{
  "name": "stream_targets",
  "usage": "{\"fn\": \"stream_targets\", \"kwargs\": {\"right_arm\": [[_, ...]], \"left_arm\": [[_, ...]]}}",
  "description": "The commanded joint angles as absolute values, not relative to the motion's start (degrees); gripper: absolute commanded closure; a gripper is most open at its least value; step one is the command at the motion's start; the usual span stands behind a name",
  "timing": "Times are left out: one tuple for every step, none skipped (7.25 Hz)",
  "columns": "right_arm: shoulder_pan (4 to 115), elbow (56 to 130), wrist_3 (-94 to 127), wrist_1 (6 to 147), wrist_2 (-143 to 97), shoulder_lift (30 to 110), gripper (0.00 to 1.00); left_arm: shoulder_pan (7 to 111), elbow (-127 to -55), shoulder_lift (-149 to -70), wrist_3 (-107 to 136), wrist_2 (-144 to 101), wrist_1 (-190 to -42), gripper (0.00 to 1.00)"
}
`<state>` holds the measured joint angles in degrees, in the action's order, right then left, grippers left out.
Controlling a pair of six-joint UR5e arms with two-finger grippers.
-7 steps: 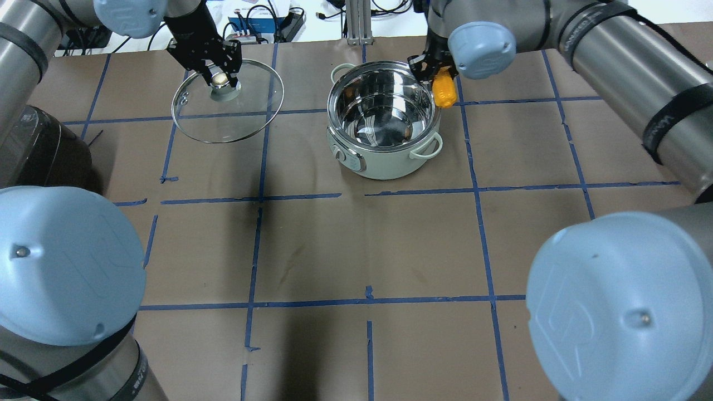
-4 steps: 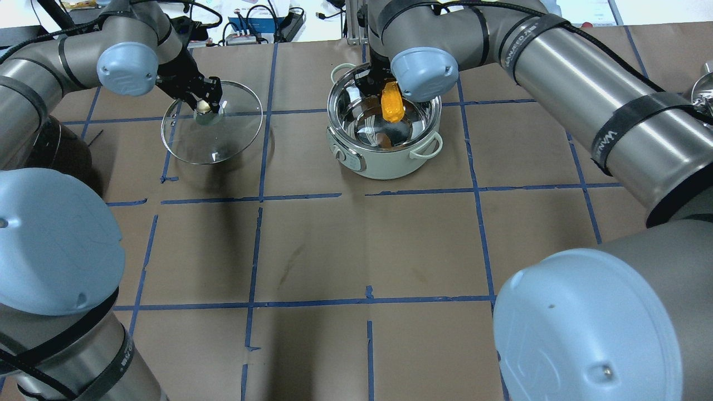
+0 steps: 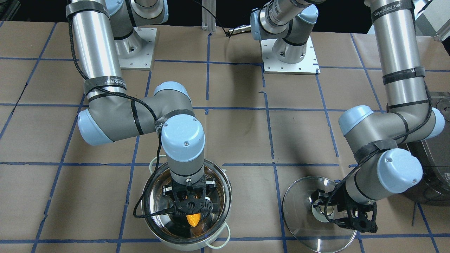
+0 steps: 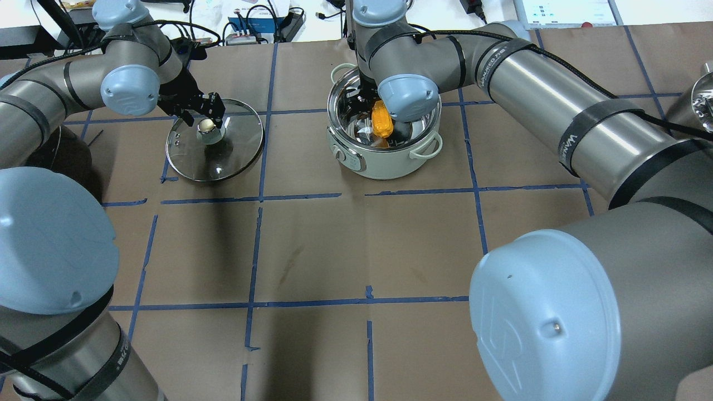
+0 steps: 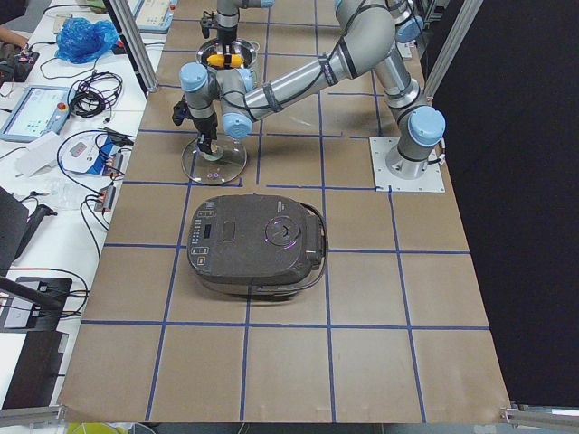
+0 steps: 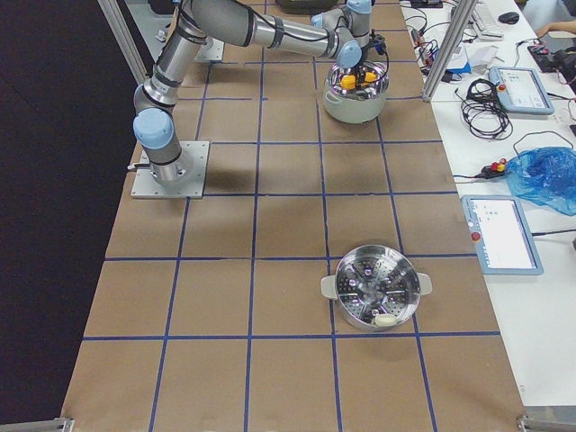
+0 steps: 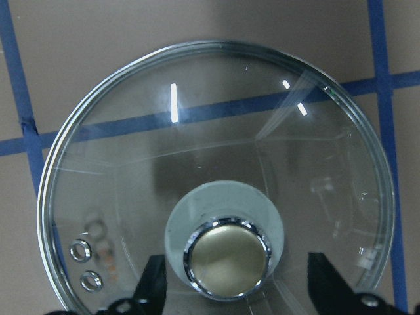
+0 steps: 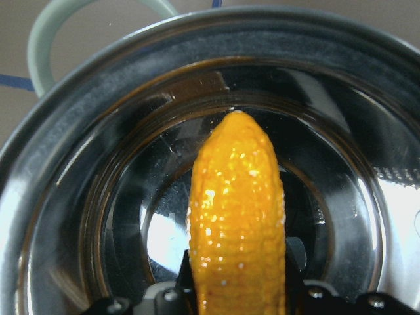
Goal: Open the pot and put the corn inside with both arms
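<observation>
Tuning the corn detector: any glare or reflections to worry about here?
Right wrist: the pot's steel wall mirrors the corn as orange-brown smears, with white glare at right. Left wrist: the lid shows a few small light streaks, otherwise clear. Overhead: dim orange reflection below the corn.

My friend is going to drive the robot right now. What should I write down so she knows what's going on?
Left gripper: open, fingers on either side of the metal knob of the round glass lid, which seems to lie flat on the brown table beside the pot.
Right gripper: shut on the small yellow-orange corn cob, holding it inside the round shiny steel pot, not yet released.
Done: pot opened, corn brought inside the rim.
Left: let go of the corn, then lift both arms clear.
</observation>
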<state>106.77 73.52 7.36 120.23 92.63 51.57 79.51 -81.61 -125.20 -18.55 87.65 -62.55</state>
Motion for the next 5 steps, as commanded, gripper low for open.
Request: {"fn": "stream_targets", "kwargs": {"right_arm": [[106.79,73.57,6.95,120.32,93.25,51.06,0.01],[106.79,73.56,7.03,120.15,93.08,51.33,0.00],[106.70,73.56,6.94,119.97,92.82,52.11,0.00],[106.70,74.17,7.12,119.27,93.07,55.25,0.00],[105.92,75.40,7.03,116.66,93.08,59.89,0.00]], "left_arm": [[81.28,-81.39,-122.98,-16.96,88.32,-63.71,0.00],[84.17,-81.13,-117.39,-12.96,88.68,-70.86,0.00],[87.24,-81.12,-112.46,-8.48,88.86,-75.80,0.00],[89.54,-79.99,-107.98,-7.57,89.81,-81.50,0.00],[90.00,-77.46,-104.97,-7.65,91.74,-90.00,0.00]]}}
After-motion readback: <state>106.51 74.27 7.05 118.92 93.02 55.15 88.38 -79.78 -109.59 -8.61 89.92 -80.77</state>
